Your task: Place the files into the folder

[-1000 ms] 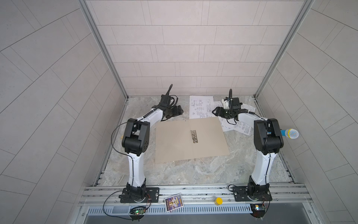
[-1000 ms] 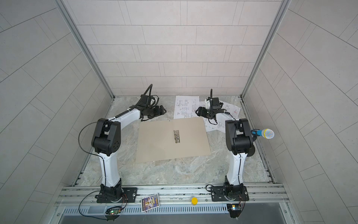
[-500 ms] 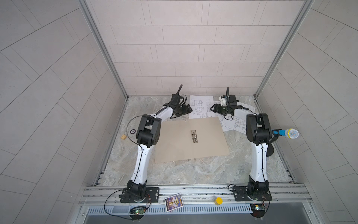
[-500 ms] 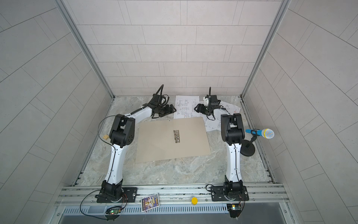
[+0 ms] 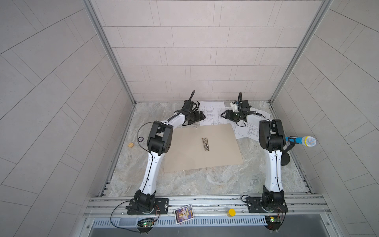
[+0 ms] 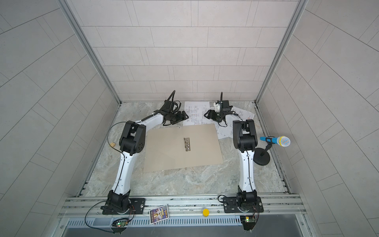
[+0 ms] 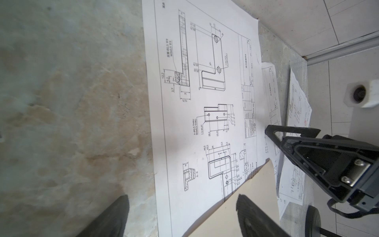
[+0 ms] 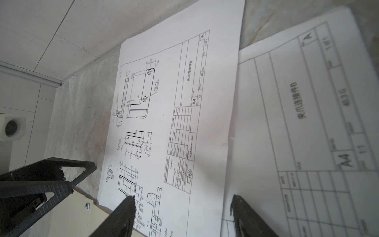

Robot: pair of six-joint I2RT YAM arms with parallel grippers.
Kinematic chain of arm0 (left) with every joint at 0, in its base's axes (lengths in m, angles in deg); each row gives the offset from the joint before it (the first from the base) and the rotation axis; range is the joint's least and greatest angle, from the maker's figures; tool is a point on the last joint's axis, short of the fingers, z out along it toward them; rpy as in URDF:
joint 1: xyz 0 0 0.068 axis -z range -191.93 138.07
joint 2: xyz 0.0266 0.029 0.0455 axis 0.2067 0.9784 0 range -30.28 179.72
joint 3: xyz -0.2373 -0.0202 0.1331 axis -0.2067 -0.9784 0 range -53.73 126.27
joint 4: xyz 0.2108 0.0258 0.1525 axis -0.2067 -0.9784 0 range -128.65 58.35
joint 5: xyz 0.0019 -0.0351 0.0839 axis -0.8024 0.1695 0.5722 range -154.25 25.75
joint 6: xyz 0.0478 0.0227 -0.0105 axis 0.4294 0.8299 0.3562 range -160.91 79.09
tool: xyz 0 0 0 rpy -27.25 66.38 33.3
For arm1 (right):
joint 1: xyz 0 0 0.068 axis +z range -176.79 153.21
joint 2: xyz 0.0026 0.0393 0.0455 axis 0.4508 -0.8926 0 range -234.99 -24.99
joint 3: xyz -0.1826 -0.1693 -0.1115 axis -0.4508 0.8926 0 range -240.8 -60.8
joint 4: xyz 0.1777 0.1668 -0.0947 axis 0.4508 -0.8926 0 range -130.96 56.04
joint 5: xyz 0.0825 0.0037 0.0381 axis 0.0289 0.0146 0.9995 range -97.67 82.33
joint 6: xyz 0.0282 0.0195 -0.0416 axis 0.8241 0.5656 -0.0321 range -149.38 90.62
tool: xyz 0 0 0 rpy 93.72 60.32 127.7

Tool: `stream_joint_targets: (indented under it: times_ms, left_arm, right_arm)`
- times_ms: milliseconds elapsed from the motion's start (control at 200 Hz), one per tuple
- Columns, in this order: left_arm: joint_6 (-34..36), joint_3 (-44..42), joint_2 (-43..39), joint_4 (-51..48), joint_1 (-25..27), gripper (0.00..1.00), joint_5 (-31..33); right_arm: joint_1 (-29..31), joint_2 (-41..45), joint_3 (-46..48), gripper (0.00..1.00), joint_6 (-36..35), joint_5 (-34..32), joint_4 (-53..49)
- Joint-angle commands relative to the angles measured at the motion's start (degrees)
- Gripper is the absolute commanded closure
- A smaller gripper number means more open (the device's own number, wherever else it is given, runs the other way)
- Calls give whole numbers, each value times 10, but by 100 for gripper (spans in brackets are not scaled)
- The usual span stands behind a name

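Pale grey tiled walls box in a marbled stone table point(image 5: 205, 184). In the middle of it the folder point(image 5: 184, 151) lies opened flat with its metal ring clip point(image 5: 205, 144) facing up, most likely so that sheets can be laid straight onto it.

The files all lie outside the folder, just past its far edge. One drawing sheet point(image 5: 212, 112) lies flat against that edge, and in the left wrist view the folder's rim appears to cover its near corner. Two more sheets point(image 5: 249, 131) overlap each other off the folder's far right corner, one bearing a small red mark point(image 7: 305, 122).

Both arms reach low over the paper on the folder's far side. The left jaws stand wide open and empty, with fingers point(image 7: 110, 219) straddling the first sheet's outer edge. The right jaws are open too and hold nothing; their fingers point(image 8: 121, 219) span the seam where that sheet meets the next. Flanking one sheet from both sides looks like preparation to lift it. Paper flat on stone offers little to pinch, so an edge probably has to be slid or raised first, and the folder's overlap may drag on it.

A blue microphone point(image 5: 303, 141) stands right of the folder and a wooden block point(image 5: 130, 145) lies to its left. Neither seems involved.
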State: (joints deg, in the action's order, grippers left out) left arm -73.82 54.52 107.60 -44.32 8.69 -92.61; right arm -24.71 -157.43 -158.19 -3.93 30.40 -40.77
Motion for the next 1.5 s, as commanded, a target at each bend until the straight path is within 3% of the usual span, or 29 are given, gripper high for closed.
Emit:
stream_joint_targets:
  times_ms: [0,390,931,1496]
  left_arm:
    - [-10,14,25,-5,10,12,-10]
    - [-22,10,25,5,15,12,-24]
    - [-33,-17,15,26,13,12,-28]
    - [-39,-14,19,33,14,11,-35]
  right_arm:
    - [1,-12,-2,26,20,44,-9]
    - [-5,-7,10,28,66,97,43]
    - [-20,-22,5,26,-12,18,-35]
    - [-10,-33,-8,29,52,95,-2]
